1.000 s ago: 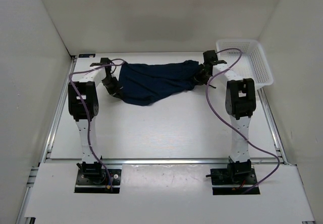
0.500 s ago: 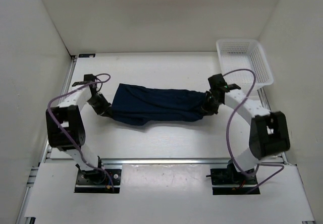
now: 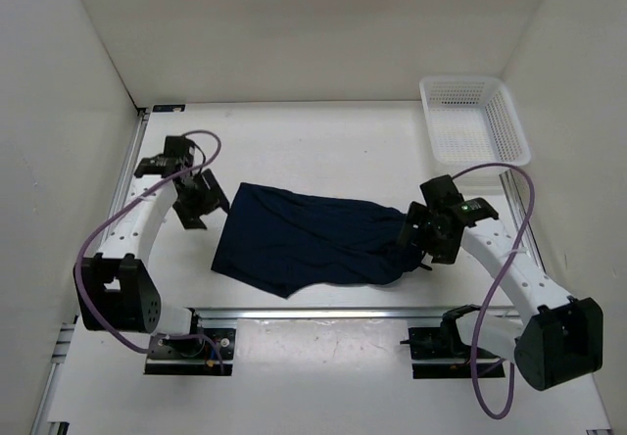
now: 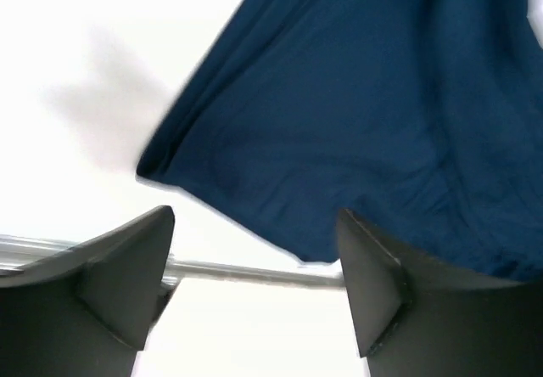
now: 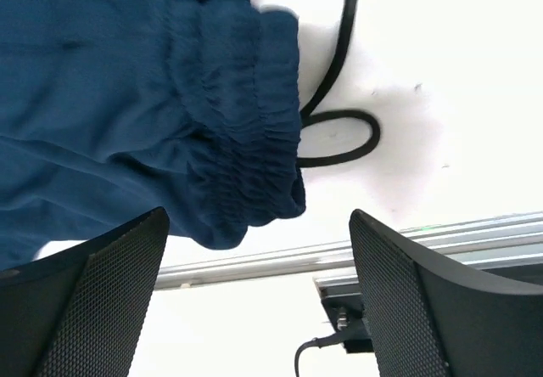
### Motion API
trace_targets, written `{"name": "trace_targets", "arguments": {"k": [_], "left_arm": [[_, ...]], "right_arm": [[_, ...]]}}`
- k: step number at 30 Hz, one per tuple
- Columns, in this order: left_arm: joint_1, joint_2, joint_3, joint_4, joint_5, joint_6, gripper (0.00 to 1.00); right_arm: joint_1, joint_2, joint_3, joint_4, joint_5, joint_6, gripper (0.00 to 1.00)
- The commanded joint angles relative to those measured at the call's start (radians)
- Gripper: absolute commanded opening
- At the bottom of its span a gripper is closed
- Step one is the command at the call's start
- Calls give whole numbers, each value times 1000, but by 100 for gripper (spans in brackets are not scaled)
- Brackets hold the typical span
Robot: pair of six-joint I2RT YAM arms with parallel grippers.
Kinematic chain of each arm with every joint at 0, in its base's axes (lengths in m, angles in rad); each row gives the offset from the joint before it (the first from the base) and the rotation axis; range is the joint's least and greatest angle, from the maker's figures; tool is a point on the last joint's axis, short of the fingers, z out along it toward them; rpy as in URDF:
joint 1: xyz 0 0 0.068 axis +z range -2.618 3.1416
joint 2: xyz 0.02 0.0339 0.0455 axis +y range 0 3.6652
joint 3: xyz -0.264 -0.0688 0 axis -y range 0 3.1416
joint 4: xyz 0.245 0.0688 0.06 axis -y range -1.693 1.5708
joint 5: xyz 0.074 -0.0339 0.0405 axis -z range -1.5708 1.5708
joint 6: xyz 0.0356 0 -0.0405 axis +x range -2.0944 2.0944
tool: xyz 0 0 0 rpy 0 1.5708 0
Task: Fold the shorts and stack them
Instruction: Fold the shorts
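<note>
1. Both pincers are released: the left pincer (image 3: 199,203) and the right pincer (image 3: 423,234) stand with jaws wide, and nothing is held between them.
2. The shorts (image 3: 304,239) are laid out on the table (image 3: 323,141), toward its near edge, stretched between the two pincers.
3. The waistband (image 5: 246,122) is found at the right end, just beyond the right pincer's tips, with the drawstring (image 5: 339,131) looped on the table beside it.
4. The leg end lies just beside the left pincer; whether either pincer touches the cloth cannot be told.
5. The step in hand is judged to be the spreading-out, ended by the letting go; the lengthwise fold is made already.
6. For the next move a fresh grasp is called for, probably on one end or one long edge, so that it may be carried over the other half.
7. The basket (image 3: 475,121) is seen well apart, at the far right corner.
</note>
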Motion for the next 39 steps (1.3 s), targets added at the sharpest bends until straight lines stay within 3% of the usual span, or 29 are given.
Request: {"name": "trace_targets", "arguments": {"k": [1, 2, 4, 5, 6, 8, 10, 15, 20, 23, 27, 28, 29, 32, 33, 35, 36, 39], "left_arm": [[-42, 11, 187, -32, -98, 65, 74], [-63, 31, 220, -32, -126, 78, 65], [-126, 121, 310, -42, -135, 90, 56], [-148, 158, 337, -43, -135, 101, 60], [-168, 230, 360, -43, -158, 101, 68], [-212, 302, 416, -43, -183, 101, 87], [-225, 400, 449, -29, -192, 101, 94], [-260, 554, 544, -9, -212, 110, 93], [-260, 643, 593, 0, -212, 110, 89], [-260, 664, 621, 9, -212, 98, 85], [-260, 718, 658, 10, -203, 98, 67], [-260, 727, 668, 10, -203, 98, 60], [-260, 736, 680, 10, -203, 98, 43], [-260, 761, 691, -10, -212, 98, 23], [-260, 761, 700, -10, -212, 98, 16], [-260, 772, 711, -32, -223, 107, 11], [-260, 772, 711, -32, -238, 107, 11], [-260, 760, 722, -41, -256, 107, 11]], "right_arm": [[3, -48, 107, -59, 100, -27, 91], [3, -48, 142, -59, 111, -27, 91], [3, -15, 167, -47, 123, -62, 79], [3, 1, 187, -47, 123, -78, 75], [3, 14, 196, -47, 123, -92, 67], [3, 60, 205, -24, 111, -142, 61], [3, 102, 205, -15, 111, -177, 57], [3, 166, 196, 27, 111, -198, 59], [3, 220, 178, 47, 120, -198, 77], [3, 231, 169, 56, 144, -198, 78], [3, 266, 159, 93, 145, -198, 78], [3, 275, 149, 93, 145, -198, 77], [3, 285, 149, 105, 145, -198, 75], [3, 297, 149, 127, 145, -187, 65], [3, 297, 149, 127, 145, -187, 58], [3, 297, 149, 127, 135, -187, 48], [3, 297, 158, 127, 135, -187, 36], [3, 297, 158, 127, 145, -187, 27]]}}
